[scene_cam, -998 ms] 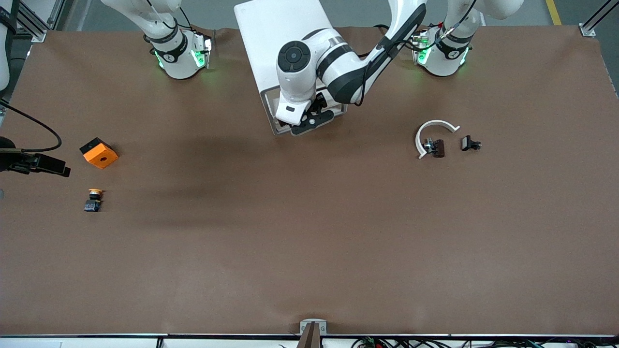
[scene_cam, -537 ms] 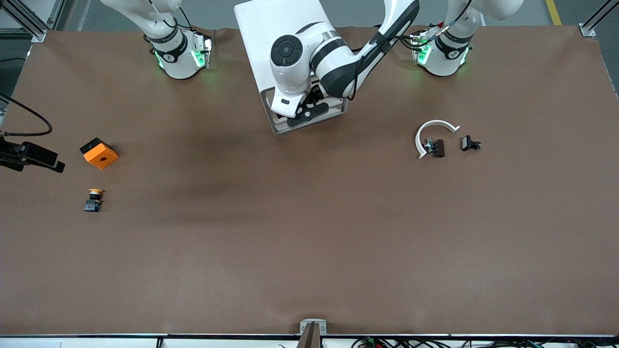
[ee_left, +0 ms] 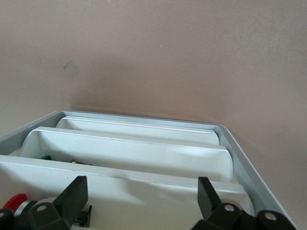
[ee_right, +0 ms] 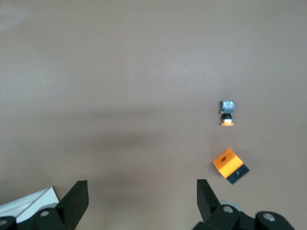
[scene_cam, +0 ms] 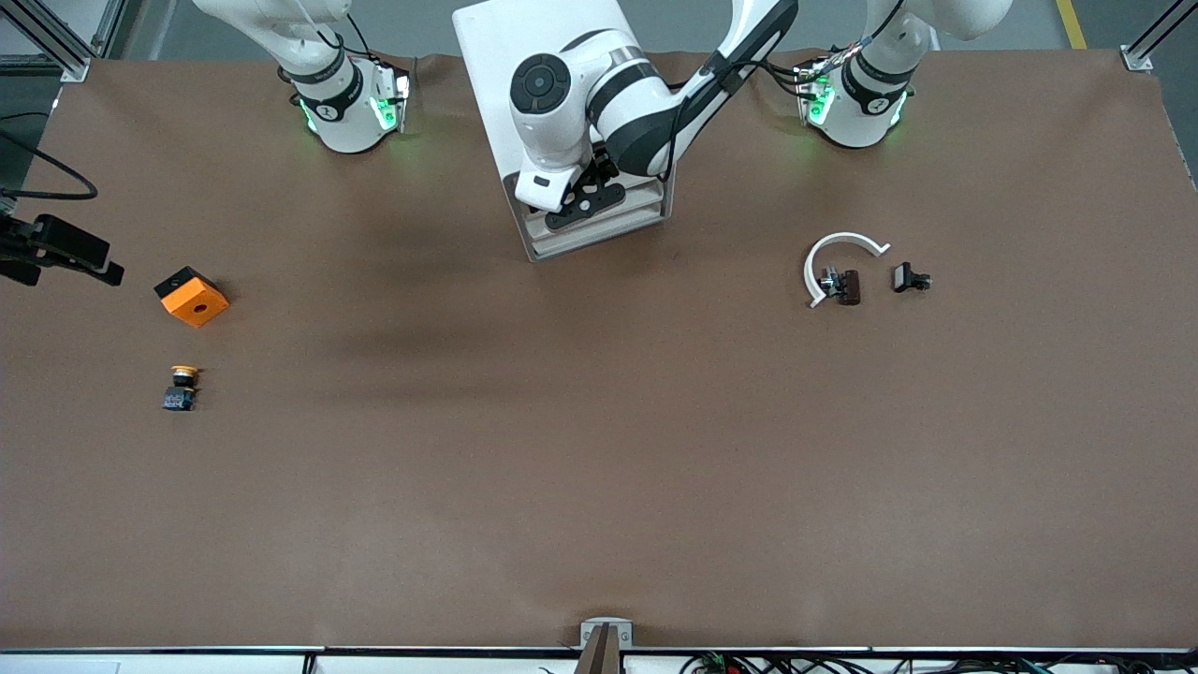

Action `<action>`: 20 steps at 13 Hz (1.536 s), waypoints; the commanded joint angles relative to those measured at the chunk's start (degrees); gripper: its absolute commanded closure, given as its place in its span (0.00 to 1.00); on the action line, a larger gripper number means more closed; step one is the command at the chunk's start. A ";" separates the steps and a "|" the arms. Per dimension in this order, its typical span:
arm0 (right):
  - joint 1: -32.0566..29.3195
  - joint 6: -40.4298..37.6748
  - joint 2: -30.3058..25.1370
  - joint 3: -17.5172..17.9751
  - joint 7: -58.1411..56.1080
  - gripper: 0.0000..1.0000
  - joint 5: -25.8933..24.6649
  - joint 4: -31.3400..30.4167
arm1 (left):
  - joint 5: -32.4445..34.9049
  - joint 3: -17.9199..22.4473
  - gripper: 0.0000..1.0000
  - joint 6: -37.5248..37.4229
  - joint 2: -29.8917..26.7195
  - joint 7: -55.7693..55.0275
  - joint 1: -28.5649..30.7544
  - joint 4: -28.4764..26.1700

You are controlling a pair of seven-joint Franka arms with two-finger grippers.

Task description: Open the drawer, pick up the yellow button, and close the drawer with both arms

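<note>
The white cabinet [scene_cam: 538, 65] stands between the arm bases. Its top drawer [scene_cam: 599, 232] is in, flush with the others. My left gripper [scene_cam: 582, 199] hangs open over that drawer's front edge [ee_left: 144, 179], its fingers [ee_left: 73, 194] wide apart and holding nothing. The button [scene_cam: 180, 387] lies on the table at the right arm's end, nearer the front camera than the orange cube [scene_cam: 192, 297]. My right gripper [ee_right: 139, 201] is open and empty, high above the table. The button [ee_right: 227, 113] and the cube [ee_right: 229, 164] show below it.
A white curved band [scene_cam: 840, 255] and small black parts [scene_cam: 910, 278] lie toward the left arm's end. Small red [ee_left: 14, 201] and green [ee_left: 46, 156] parts show among the drawers. A black part of the right arm [scene_cam: 70, 251] hangs over the table's edge.
My left gripper has moved back toward the cabinet. The black part of the right arm at the table's edge has moved away from the front camera.
</note>
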 commanded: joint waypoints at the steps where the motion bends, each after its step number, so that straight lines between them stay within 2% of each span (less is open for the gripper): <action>1: 1.74 -0.55 -5.20 -2.38 0.73 0.00 -0.68 -6.51 | -2.06 -0.36 0.00 -0.39 0.90 -1.48 -1.13 0.80; 5: 1.03 3.49 -13.28 -2.56 0.64 0.00 -0.76 -17.15 | -1.89 -0.19 0.00 -0.30 1.43 -0.43 -0.35 0.89; 8: 0.94 2.89 -13.74 -3.61 -0.15 0.00 -2.08 -15.07 | -1.27 0.52 0.00 -0.30 2.57 0.19 1.49 2.64; 10: 1.73 2.28 -13.48 -2.74 0.55 0.00 -7.59 -13.48 | -1.18 0.61 0.00 -0.21 3.10 2.90 4.65 3.44; 13: 1.64 -2.90 -13.48 -2.56 0.99 0.00 -7.36 -14.09 | -1.01 1.04 0.00 0.49 3.80 9.48 9.22 3.96; 16: 0.85 1.90 -14.17 -2.73 1.08 0.00 -4.29 -15.14 | 2.05 1.22 0.00 0.49 3.72 18.45 14.23 3.53; 20: 0.59 5.17 -16.37 -2.65 1.08 0.00 -4.01 -18.13 | 2.86 1.22 0.00 0.49 3.28 27.68 21.61 2.56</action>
